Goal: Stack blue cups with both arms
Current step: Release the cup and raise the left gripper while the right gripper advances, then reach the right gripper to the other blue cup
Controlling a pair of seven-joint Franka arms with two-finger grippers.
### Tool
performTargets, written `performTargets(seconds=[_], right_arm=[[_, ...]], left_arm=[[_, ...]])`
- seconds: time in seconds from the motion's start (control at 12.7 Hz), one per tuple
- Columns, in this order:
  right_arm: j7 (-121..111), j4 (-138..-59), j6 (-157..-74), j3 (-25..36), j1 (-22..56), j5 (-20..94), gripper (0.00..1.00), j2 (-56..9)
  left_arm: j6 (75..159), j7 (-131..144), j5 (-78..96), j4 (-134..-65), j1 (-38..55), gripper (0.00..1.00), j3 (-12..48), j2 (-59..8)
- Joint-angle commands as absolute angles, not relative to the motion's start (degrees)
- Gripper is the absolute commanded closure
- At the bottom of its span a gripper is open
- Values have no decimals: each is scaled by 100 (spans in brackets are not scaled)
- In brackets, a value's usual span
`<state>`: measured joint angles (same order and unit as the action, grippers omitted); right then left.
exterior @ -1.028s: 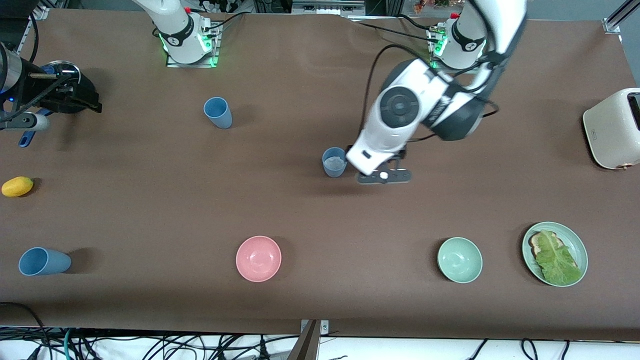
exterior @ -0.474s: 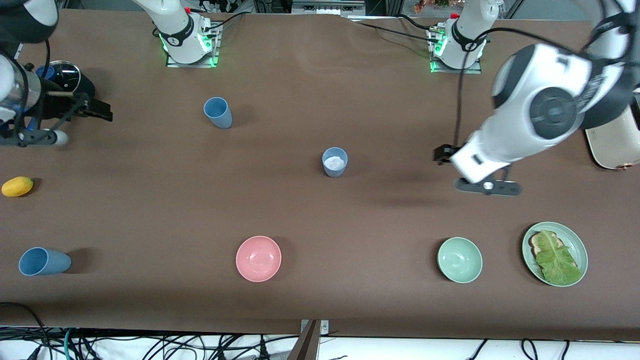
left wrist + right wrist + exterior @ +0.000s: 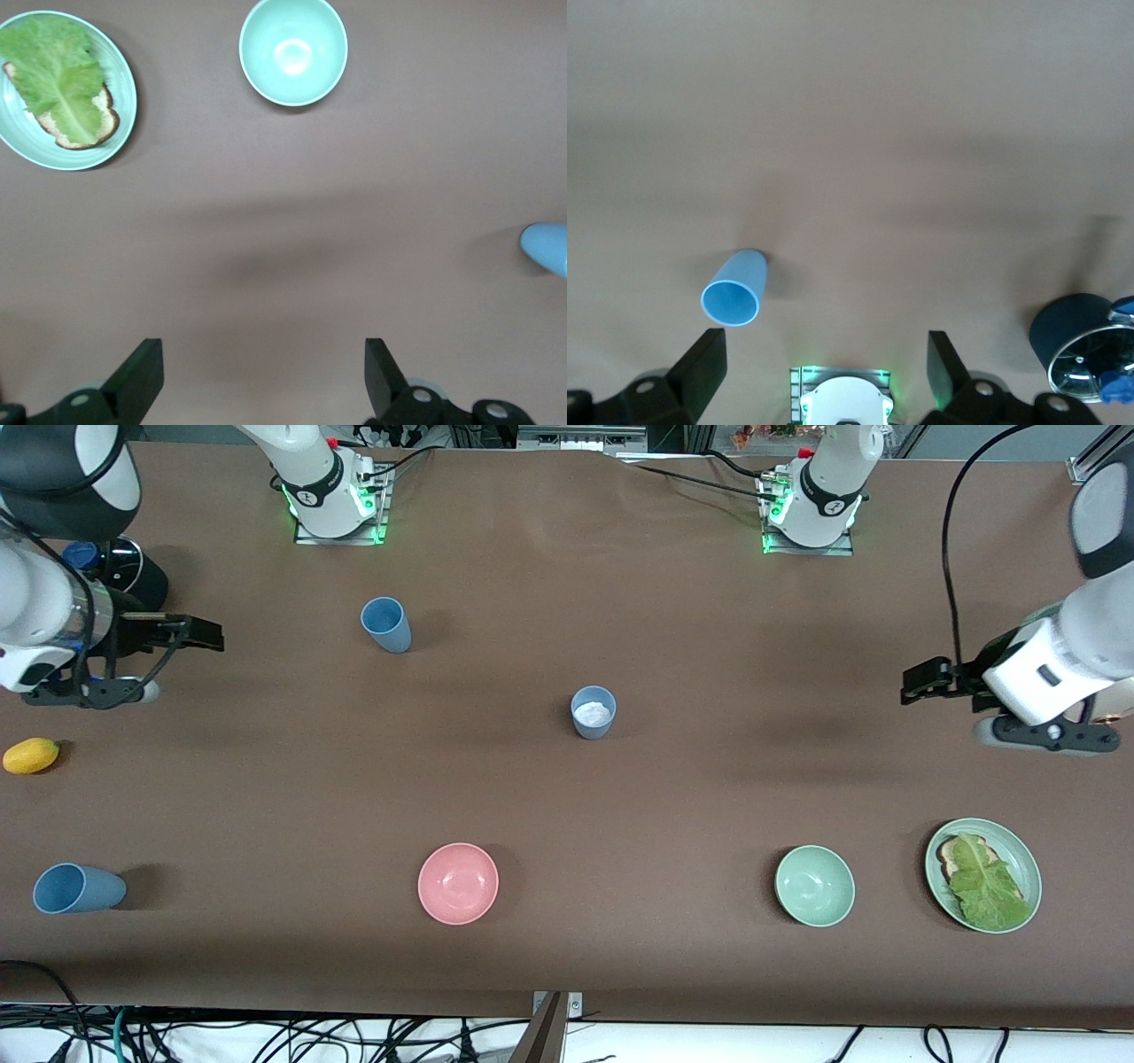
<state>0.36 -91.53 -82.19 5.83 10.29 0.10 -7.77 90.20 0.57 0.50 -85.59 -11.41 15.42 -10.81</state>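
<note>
Left gripper (image 3: 921, 682): fingers (image 3: 142, 376) spread wide, nothing between them; up in the air over bare desk at the left arm's end.
Right gripper (image 3: 199, 631): fingers (image 3: 704, 367) likewise apart and empty; up over the desk at the right arm's end, beside a dark round object (image 3: 133, 571) with a shiny lid.
Grey-blue cup (image 3: 593, 711): upright near the middle of the desk (image 3: 567, 797), white bits inside, well apart from both grippers.
Light blue cup (image 3: 386, 624): upright, toward the edge with the arm bases, near the right arm's base (image 3: 332, 496); seen in the right wrist view too (image 3: 735, 289).
Third blue cup (image 3: 75, 888): near the corner at the right arm's end, close to the camera-side edge; standing or lying, cannot tell.
Pink bowl (image 3: 458, 883): along the camera-side edge, nearer the camera than the grey-blue cup.
Pale green bowl (image 3: 814, 886): along the same edge, toward the left arm's end; also in the left wrist view (image 3: 293, 50).
Green plate (image 3: 1019, 850): just beside the green bowl, nearer the left arm's end; toast topped with a lettuce leaf (image 3: 985, 884) on it.
Yellow fruit (image 3: 31, 755): at the right arm's end edge, between the right gripper and the third blue cup.
Left arm's base (image 3: 811, 500): on the edge farthest from the camera.
</note>
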Motion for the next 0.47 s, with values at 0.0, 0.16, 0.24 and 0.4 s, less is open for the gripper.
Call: performTargets(seconds=[0.0,0.16,0.24,0.4], right_arm=[[271,-9657,-8479,221,1107,70,0,-546],[438,-10288,-9023,-34,1107,193,0,-396],[492,-10710,-9374,-140,1107,193,0,-274],[675,-11780,-10279,-368,1107,193,0,86]], left_arm=[[9218,-62,176,-9120,-1099,0,1310,-494],[9867,-62,167,-9736,-968,0,1205,-116],[9896,-53,167,-9790,-619,0,891,-62],[9888,-44,167,-9800,-71,0,353,-44]])
